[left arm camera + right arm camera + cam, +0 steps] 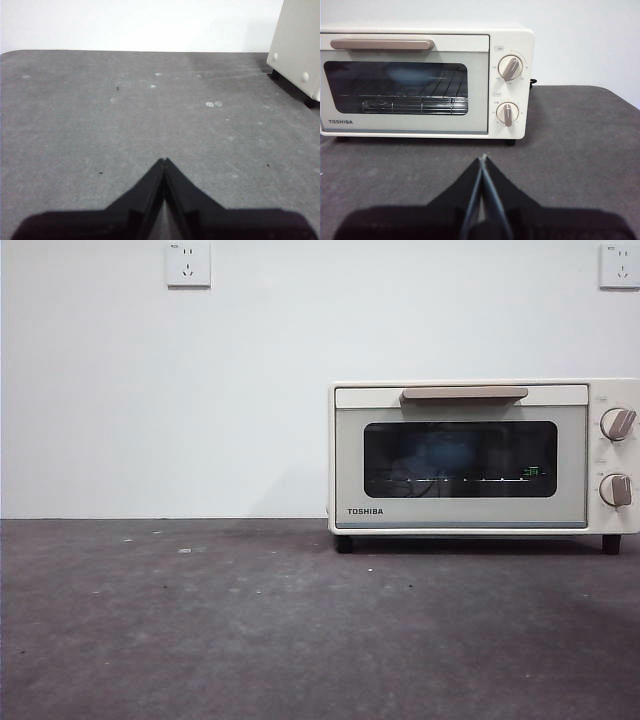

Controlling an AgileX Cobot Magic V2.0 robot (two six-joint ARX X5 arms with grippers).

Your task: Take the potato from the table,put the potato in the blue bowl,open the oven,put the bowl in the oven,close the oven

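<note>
The cream-white oven (460, 508) stands at the right of the table (250, 620), its door shut and its beige handle (463, 394) at the top. Behind the dark glass a dim blue rounded shape (440, 450) shows, which looks like the blue bowl. The potato is out of view. My right gripper (483, 159) is shut and empty, low over the table in front of the oven (510, 55), facing its knobs. Over bare table, my left gripper (164, 161) is shut and empty, with a corner of the oven (297, 45) off to one side. Neither arm shows in the front view.
Two knobs (616, 424) sit on the oven's right side. A white wall with two sockets (188, 263) stands behind the table. Small white flecks (210, 104) dot the grey surface. The table's rounded far corner (10, 54) shows in the left wrist view.
</note>
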